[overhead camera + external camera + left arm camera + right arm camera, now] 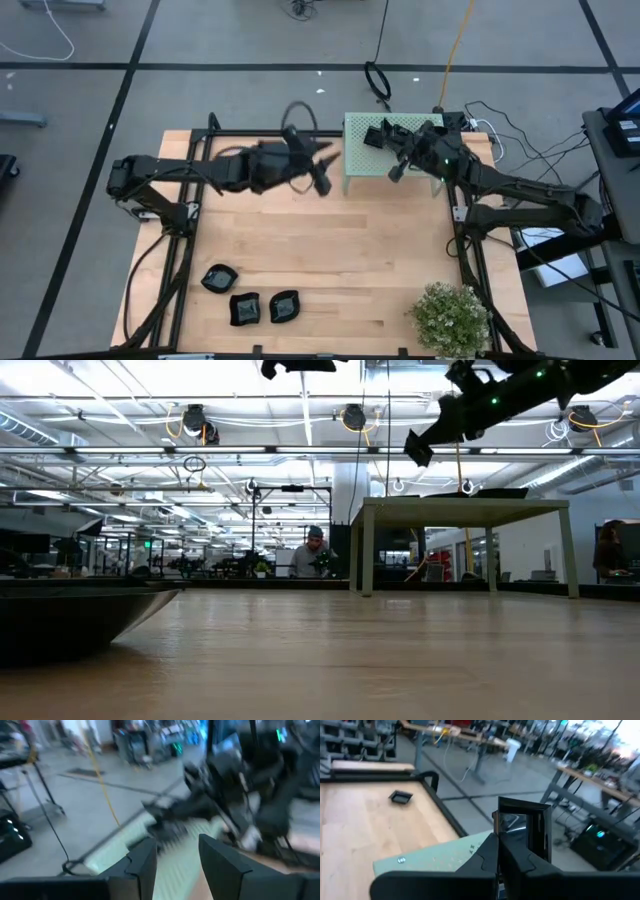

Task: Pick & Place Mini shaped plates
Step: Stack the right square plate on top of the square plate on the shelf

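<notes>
High view looked straight down on the whole counter (320, 260) and both arms, low view sat at counter height facing level into the room, each wrist view looked close past its own fingers, all four shared the pale green box (385, 150).

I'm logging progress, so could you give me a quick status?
Right gripper shut on square plate, above green box. Left gripper open, empty. Three plates remain.

The left gripper (176, 865), fingers apart and empty, faces the pale green box (132, 845) and what may be the other arm (235, 795).
</notes>
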Action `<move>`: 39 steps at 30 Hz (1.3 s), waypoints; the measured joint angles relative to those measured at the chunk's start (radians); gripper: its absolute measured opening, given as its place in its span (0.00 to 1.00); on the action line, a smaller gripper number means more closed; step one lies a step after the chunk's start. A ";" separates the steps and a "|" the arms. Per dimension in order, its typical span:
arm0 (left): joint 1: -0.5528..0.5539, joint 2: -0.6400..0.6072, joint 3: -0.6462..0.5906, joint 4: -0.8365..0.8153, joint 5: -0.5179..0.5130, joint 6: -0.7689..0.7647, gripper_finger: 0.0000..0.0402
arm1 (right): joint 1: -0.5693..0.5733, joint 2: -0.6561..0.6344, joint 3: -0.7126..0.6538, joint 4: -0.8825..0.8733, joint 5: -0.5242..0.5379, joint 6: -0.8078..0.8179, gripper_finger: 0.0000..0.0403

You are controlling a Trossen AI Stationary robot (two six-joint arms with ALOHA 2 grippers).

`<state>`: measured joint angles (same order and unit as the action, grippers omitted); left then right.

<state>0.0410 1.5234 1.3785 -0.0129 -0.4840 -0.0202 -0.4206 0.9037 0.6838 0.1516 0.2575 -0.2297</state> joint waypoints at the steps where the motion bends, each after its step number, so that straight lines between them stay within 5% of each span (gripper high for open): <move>1: 0.014 0.000 0.000 0.032 -0.002 0.000 0.37 | -0.023 0.012 0.016 -0.023 -0.031 0.004 0.00; 5: 0.058 0.000 0.000 0.117 -0.003 -0.001 0.37 | -0.081 0.083 0.083 -0.103 -0.109 0.010 0.00; 18: 0.119 -0.007 0.000 0.194 -0.002 0.049 0.37 | -0.102 0.333 0.300 -0.344 -0.083 0.007 0.00; 26: 0.135 -0.079 0.000 0.186 -0.011 0.140 0.37 | -0.067 0.357 0.312 -0.403 0.034 -0.006 0.00; 39: 0.201 -0.217 0.000 0.171 -0.017 0.270 0.37 | -0.042 0.371 0.312 -0.409 0.058 -0.021 0.01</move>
<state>0.2417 1.3061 1.3785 0.1584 -0.5007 0.2498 -0.4629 1.2751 0.9955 -0.2575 0.3151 -0.2510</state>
